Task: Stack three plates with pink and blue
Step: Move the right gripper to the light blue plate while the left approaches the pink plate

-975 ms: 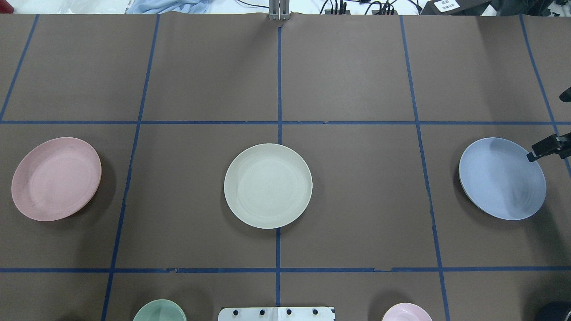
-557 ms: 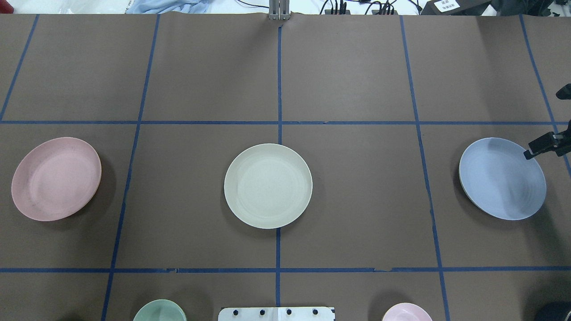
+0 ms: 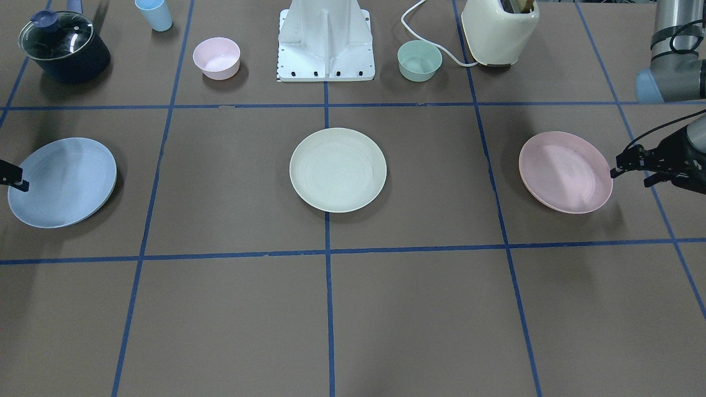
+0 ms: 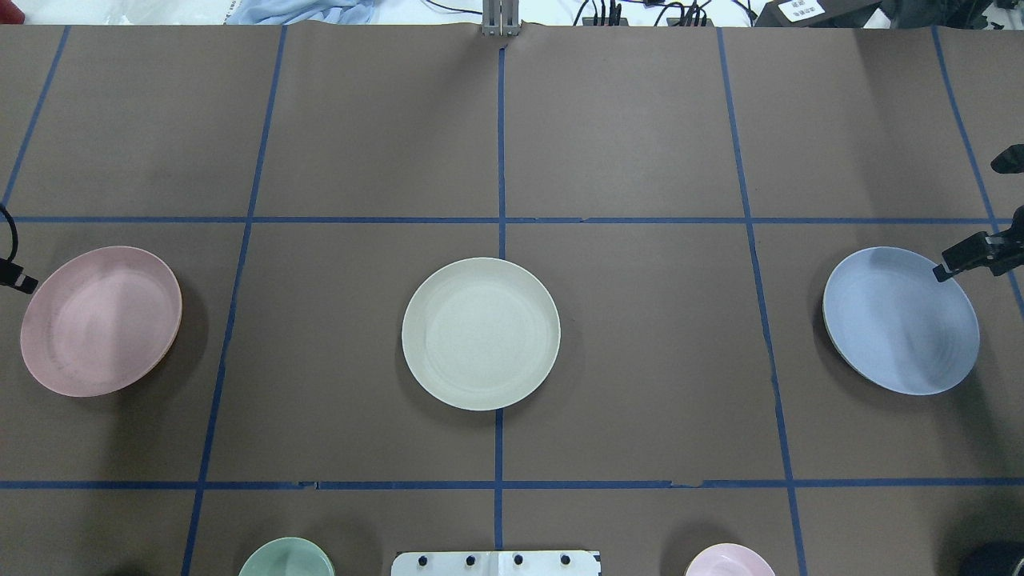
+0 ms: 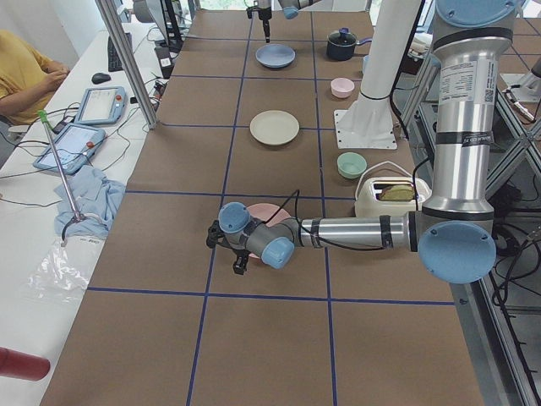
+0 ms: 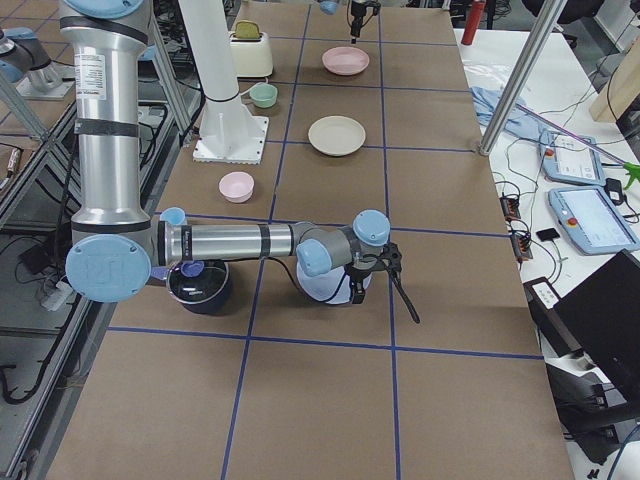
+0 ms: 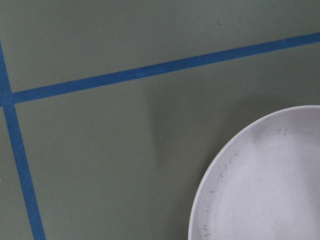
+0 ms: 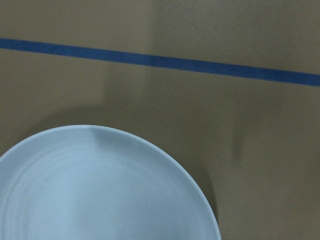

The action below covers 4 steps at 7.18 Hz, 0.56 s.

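Three plates lie apart in a row on the brown table. The cream plate [image 4: 480, 333] is in the middle, the pink plate [image 4: 100, 320] at the left and the blue plate [image 4: 900, 320] at the right. My right gripper [image 4: 966, 222] hangs open over the blue plate's far right rim, and one finger [image 4: 960, 260] is just above that rim. My left gripper [image 3: 615, 165] is open beside the pink plate [image 3: 565, 172], at its outer edge, holding nothing. The left wrist view shows the pink plate's rim [image 7: 260, 185]. The right wrist view shows the blue plate [image 8: 100, 190].
A small pink bowl [image 3: 216, 58] and a mint bowl [image 3: 419, 60] flank the robot base [image 3: 325, 41]. A lidded pot [image 3: 63, 47], a blue cup [image 3: 154, 14] and a toaster [image 3: 499, 30] stand along the robot's side. A person [image 5: 25, 76] sits beyond the far edge.
My right gripper has shifted slightly toward the far left over the blue plate's rim. A left gripper finger has come into the overhead view beside the pink plate. No plate has moved.
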### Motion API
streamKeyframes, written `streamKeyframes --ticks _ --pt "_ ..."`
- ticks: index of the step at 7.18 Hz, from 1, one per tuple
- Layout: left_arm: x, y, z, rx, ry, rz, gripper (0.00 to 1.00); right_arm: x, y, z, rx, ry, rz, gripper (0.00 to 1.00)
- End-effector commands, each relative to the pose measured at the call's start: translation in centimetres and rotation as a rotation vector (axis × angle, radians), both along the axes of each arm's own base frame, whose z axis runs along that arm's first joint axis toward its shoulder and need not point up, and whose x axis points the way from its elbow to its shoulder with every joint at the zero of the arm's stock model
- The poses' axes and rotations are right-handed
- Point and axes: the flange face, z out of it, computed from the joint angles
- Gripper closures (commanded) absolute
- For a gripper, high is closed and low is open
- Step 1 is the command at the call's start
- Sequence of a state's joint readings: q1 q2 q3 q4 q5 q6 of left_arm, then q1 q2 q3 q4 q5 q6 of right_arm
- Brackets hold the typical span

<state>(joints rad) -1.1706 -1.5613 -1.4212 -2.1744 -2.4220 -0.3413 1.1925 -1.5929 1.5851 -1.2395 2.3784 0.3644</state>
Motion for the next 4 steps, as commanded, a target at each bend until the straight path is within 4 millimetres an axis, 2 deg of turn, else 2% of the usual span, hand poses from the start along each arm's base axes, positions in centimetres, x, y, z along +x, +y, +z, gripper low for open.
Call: streamKeyframes --ticks 1,2,3,4 --pt "2.25 0.55 0.47 -0.005 0.005 0.048 0.16 -0.05 -0.02 -0.09 0.001 -0.001 0.0 0.01" --pt "2.77 0.73 0.45 -0.003 0.006 0.059 0.29 0.02 -0.04 -0.18 0.002 -0.003 0.001 0.01" --pt "2.82 0.82 0.51 -0.002 0.006 0.062 0.72 -0.05 -0.01 -0.1 0.0 -0.003 -0.001 0.01" --pt "2.85 0.76 0.43 -0.001 0.007 0.062 1.0 0.01 -0.03 -0.19 0.0 -0.004 0.001 0.01"
